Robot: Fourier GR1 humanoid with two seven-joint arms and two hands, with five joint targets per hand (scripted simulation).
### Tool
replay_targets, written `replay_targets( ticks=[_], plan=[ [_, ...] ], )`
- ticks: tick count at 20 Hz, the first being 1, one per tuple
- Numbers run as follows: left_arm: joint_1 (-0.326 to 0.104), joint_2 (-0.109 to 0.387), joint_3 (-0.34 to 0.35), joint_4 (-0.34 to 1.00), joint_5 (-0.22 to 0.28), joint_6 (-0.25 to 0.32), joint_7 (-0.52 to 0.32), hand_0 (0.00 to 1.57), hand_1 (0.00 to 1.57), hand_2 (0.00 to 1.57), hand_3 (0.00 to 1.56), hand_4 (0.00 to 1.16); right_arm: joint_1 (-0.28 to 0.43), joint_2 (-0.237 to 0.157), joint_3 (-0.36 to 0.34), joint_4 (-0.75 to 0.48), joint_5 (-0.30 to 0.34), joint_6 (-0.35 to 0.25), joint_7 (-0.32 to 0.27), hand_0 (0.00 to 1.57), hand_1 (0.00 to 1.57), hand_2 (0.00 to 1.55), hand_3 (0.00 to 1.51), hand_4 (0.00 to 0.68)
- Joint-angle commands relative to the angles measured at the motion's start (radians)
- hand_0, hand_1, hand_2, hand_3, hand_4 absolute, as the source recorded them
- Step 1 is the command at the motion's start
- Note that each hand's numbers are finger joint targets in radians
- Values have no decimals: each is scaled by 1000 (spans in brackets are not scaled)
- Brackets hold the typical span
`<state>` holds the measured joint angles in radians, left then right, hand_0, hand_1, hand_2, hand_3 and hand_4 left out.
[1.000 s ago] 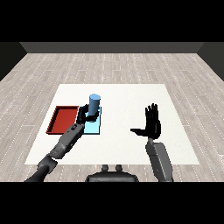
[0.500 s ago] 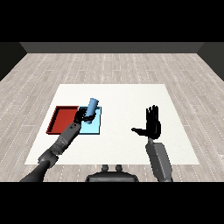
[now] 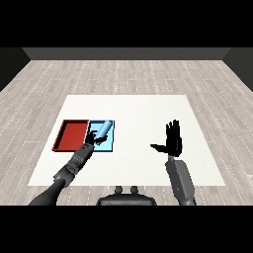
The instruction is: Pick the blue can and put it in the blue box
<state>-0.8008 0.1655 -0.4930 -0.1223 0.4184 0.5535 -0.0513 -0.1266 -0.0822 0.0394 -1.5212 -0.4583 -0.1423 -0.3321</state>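
- One tilted light blue cylindrical can [image 3: 102, 130] lies over the shallow light blue tray [image 3: 111, 143], its top leaning to the right and away from the robot; the black left hand [image 3: 92, 140] is at its lower end, but I cannot tell if the fingers are curled round it.
- To do this step well, I think the can should go low inside the rim before the release, and not toward the red tray [image 3: 71, 135] just beside.
- The black right hand [image 3: 172, 140] is raised with straight, spread fingers and holds nothing, well apart from the trays.
- The white worktop [image 3: 143, 111] stands on a pale grey plank floor [image 3: 133, 74].
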Motion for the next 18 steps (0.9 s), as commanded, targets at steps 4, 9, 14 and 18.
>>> replay_targets(
  ticks=[4,9,14,18],
  plan=[
    [-39,-28,43,115,-7,-60,17,0,0,0,0,0,-13,6,-1,-40,22,-56,52,0,0,0,0,0],
    [-81,-14,29,121,-48,-61,73,0,0,0,0,0,82,26,34,-77,21,7,1,0,0,0,0,0],
    [-67,-5,110,46,13,21,-107,0,0,0,0,0,-9,36,5,-2,29,-8,-17,0,0,0,0,0],
    [-88,64,150,-29,33,-55,-251,0,0,0,0,0,-27,-1,2,52,48,36,-31,0,0,0,0,0]
  ],
)
